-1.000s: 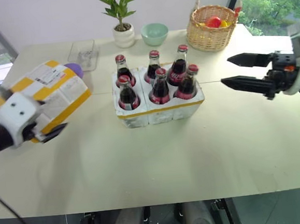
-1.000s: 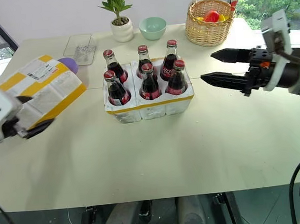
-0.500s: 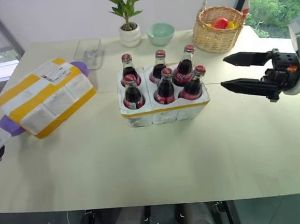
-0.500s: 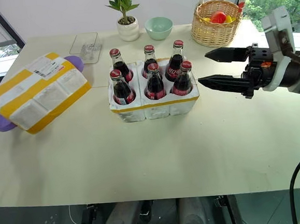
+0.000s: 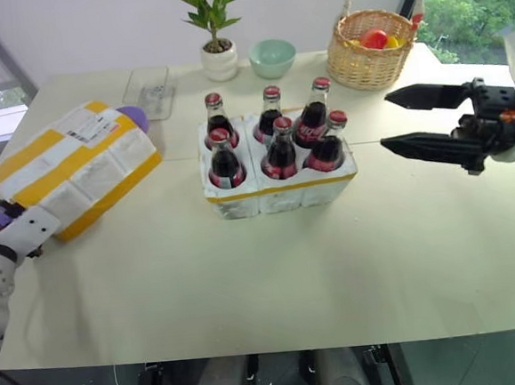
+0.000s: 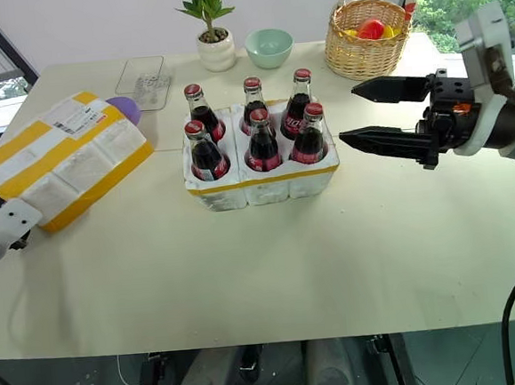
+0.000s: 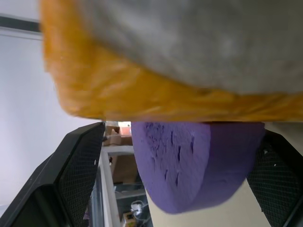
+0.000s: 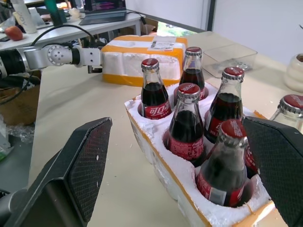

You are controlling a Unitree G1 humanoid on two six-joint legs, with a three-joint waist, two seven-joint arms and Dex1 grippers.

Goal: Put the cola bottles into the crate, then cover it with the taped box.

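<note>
Bottles: six cola bottles (image 6: 251,129) stand in the wells of the crate (image 6: 261,183) at the middle of the desk (image 6: 272,263). The taped box (image 6: 59,159) lies tilted on a purple foam disc (image 7: 189,161) at the desk's left side, well apart from the crate. The left tool (image 7: 170,184) sits at the box's near corner, its fingers (image 7: 71,175) apart on either side of the disc, gripping nothing visibly. The right tool (image 6: 372,112) hovers right of the crate, spread wide and empty.
</note>
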